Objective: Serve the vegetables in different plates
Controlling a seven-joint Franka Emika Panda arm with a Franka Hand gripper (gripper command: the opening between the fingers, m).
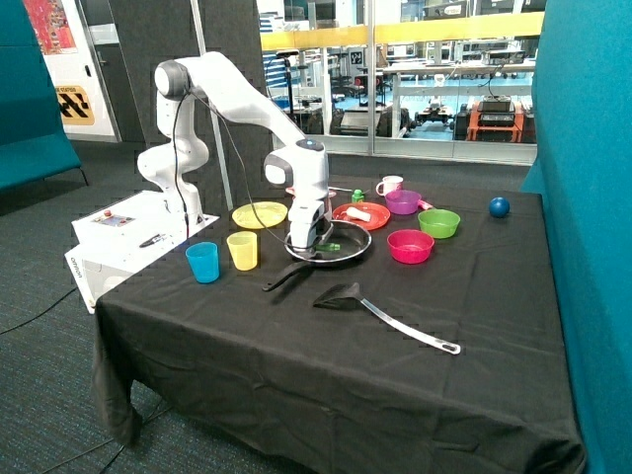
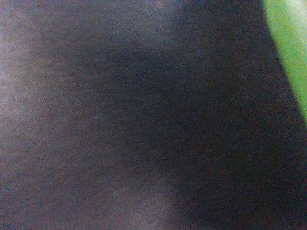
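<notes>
My gripper (image 1: 308, 249) is lowered into the black frying pan (image 1: 351, 252), at the side nearest the yellow cup. The green pod (image 1: 331, 245) lies in the pan right beside the gripper. In the wrist view it is a green strip (image 2: 288, 52) at the edge, and the dark pan bottom (image 2: 144, 120) fills the rest. The white chunk (image 1: 357, 213) lies on the red-orange plate (image 1: 375, 219) just behind the pan. The yellow plate (image 1: 259, 214) behind the gripper holds nothing.
A blue cup (image 1: 202, 262) and a yellow cup (image 1: 242, 250) stand beside the pan. Pink (image 1: 410, 245), green (image 1: 438, 222) and purple (image 1: 402, 200) bowls, a white mug (image 1: 390, 185) and a small green bottle (image 1: 357, 196) stand beyond it. A spatula (image 1: 380, 311) lies in front. A blue ball (image 1: 499, 206) sits at the far corner.
</notes>
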